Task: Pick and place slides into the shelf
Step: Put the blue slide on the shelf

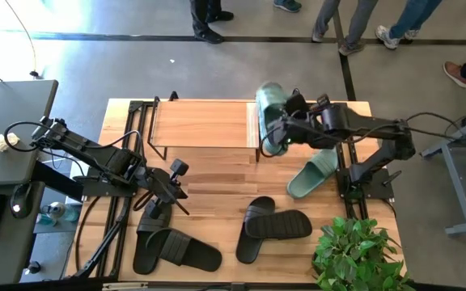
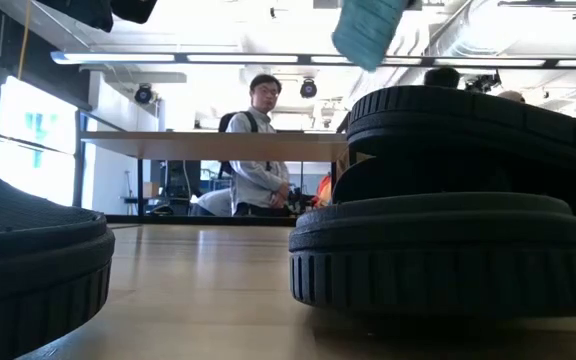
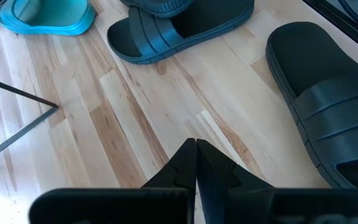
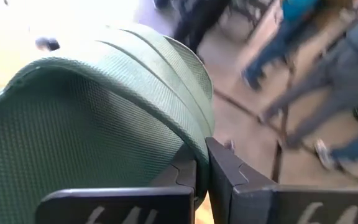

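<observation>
High view: the right gripper [image 1: 277,133] is clamped on a sage-green slide [image 1: 270,117] held above the right end of the shelf [image 1: 205,124], its mate [image 1: 314,172] lies on the table [image 1: 217,174] just beside the shelf, and four black slides [image 1: 275,227] remain near the front edge; a release too near the shelf's end could tip the slide off. Low view: only the green slide's tip [image 2: 368,30] shows overhead, so its height is uncertain. Wrist views: the left gripper [image 3: 196,163] hangs empty with jaws together over bare wood, while the right fingers [image 4: 225,174] pinch only the strap edge [image 4: 166,81], so the slide could swing or slip.
</observation>
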Available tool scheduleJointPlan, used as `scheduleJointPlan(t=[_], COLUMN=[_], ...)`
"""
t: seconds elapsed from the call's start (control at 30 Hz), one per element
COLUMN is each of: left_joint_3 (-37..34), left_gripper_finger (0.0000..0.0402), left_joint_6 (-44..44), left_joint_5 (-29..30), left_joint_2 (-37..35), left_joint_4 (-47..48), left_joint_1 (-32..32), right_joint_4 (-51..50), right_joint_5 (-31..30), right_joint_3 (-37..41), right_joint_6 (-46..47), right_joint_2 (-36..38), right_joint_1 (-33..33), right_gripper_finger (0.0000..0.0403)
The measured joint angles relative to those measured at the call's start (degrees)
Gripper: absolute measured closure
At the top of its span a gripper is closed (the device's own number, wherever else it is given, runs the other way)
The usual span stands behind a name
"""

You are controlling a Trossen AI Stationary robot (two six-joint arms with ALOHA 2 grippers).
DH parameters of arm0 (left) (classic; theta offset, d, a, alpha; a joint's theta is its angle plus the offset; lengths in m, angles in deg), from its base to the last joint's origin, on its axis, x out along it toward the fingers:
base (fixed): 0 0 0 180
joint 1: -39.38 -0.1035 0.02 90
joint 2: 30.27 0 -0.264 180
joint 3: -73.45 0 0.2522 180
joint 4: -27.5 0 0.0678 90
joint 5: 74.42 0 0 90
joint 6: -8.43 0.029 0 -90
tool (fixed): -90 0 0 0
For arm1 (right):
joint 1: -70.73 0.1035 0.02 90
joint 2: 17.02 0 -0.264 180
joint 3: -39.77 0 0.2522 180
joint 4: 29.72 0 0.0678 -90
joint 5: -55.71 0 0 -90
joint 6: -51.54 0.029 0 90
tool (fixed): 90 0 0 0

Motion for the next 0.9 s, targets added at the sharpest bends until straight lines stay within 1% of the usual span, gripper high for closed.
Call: scheduleJointPlan(t=[0.1, 0.23, 0.37, 0.47, 0.57, 0.77, 0.9], left_joint_3=[0.0, 0.0, 0.0, 0.0, 0.0, -0.02, 0.0], left_gripper_finger=[0.0401, 0.0401, 0.0401, 0.0401, 0.0401, 0.0401, 0.0401], left_joint_6=[0.04, 0.04, -0.02, -0.11, -0.9, -3.3, -4.25], left_joint_5=[0.04, 0.45, 0.62, 0.61, 1.0, 1.7, 1.97], left_joint_2=[0.0, 0.0, 0.0, 0.0, 0.0, 0.0, 0.0], left_joint_4=[0.02, 0.19, 0.68, 1.4, 3.17, 7.05, 7.46], left_joint_1=[0.02, 0.02, 0.0, 0.0, 0.01, 0.02, 0.02], right_joint_4=[9.6, 22.41, 31.82, 36.45, 39.52, 47.0, 50.46], right_joint_5=[-0.59, 0.61, 3.05, 4.2, 4.06, 4.25, 0.85], right_joint_3=[-2.77, -4.76, -5.27, -5.27, -5.27, -5.27, -5.25], right_joint_6=[-10.35, -23.07, -31.74, -35.75, -38.73, -41.7, -44.15], right_joint_2=[-0.89, -2.6, -5.32, -8.05, -11.53, -19.24, -24.1], right_joint_1=[-0.9, -2.72, -5.2, -7.02, -8.47, -9.51, -9.35], right_gripper_finger=[0.0403, 0.0403, 0.0403, 0.0403, 0.0403, 0.0403, 0.0403])
